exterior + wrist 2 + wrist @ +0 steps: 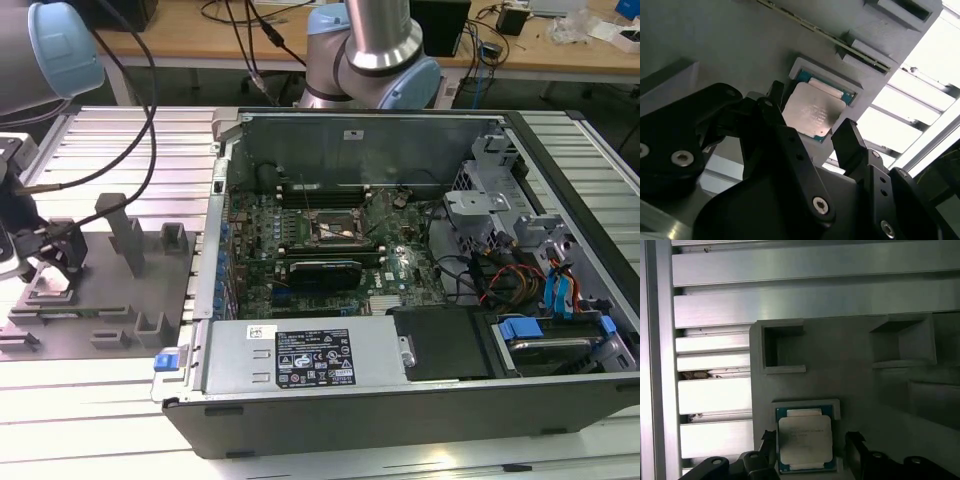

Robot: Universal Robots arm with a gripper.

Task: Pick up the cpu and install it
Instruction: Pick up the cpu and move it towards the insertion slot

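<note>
**Tool straddles the cpu in its fixture nest**

In both wrist views the cpu lies flat, silver top up, in a shallow square nest of the grey fixture. The nest frames the chip on all sides, so it sits at a known place and angle.

The tool hangs right over the chip with its jaws wide. One of the black fingers stands off each of two opposite edges. A gap shows on each side, so by my judgement nothing is gripped. That straddle suits a thin chip, which can only be taken by its edges.

In the exterior view the tool and fixture are on the slatted counter at the exterior view's left. The fixture lies close beside the open case at the exterior view's right. The socket lies near the middle of the board inside the case, with no silver chip seen in it. The install is not yet done.
</note>
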